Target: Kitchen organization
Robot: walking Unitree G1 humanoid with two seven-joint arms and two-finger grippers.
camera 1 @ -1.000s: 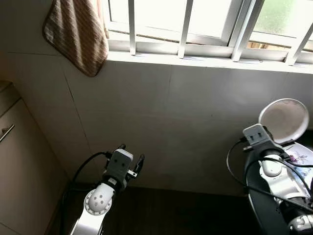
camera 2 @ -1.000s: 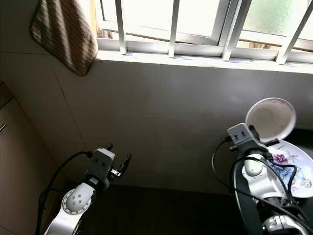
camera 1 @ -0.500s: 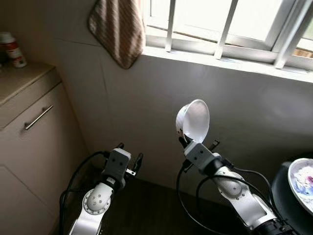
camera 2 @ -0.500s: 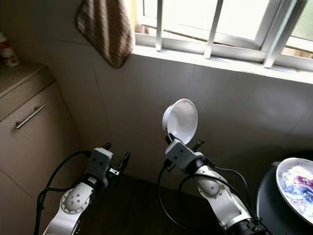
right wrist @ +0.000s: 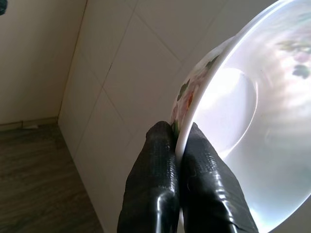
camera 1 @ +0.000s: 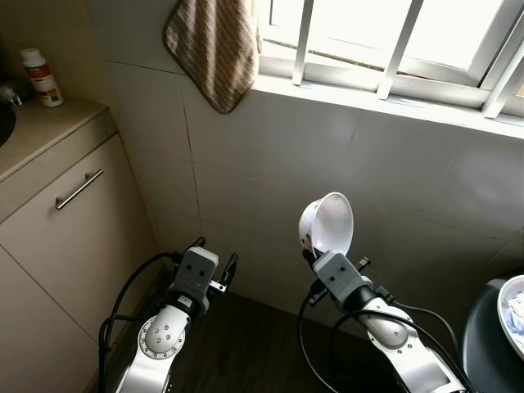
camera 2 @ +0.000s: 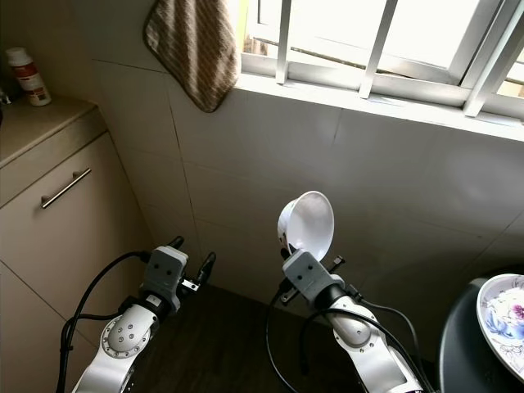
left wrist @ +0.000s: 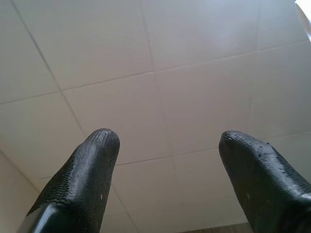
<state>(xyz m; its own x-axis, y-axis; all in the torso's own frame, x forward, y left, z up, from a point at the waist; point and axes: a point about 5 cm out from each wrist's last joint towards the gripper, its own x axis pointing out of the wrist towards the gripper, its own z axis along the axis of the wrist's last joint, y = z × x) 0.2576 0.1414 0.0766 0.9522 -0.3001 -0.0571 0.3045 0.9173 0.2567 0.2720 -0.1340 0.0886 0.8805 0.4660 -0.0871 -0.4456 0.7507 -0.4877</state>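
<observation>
My right gripper (right wrist: 178, 145) is shut on the rim of a white bowl (camera 1: 327, 225) with a flower print on its outside, held up on edge in front of the tiled wall. The bowl (right wrist: 252, 126) looms large in the right wrist view, its rim pinched between the two black fingers (right wrist: 158, 179). My left gripper (camera 1: 214, 255) hangs low at the left, open with nothing between its fingers (left wrist: 90, 165), facing the tiles. A flowered plate (camera 2: 501, 319) lies on a black round surface at the far right.
A beige cabinet (camera 1: 57, 213) with a bar handle (camera 1: 79, 189) stands at the left, a red-and-white bottle (camera 1: 41, 78) on its counter. A brown striped towel (camera 1: 214, 49) hangs to the left of the barred window (camera 1: 393, 41). Dark wood floor (camera 1: 246, 344) lies below.
The camera has swung left, bringing the cabinet and bottle further into view. My right arm with the bowl sits slightly lower in the picture; the plate has slid toward the right edge.
</observation>
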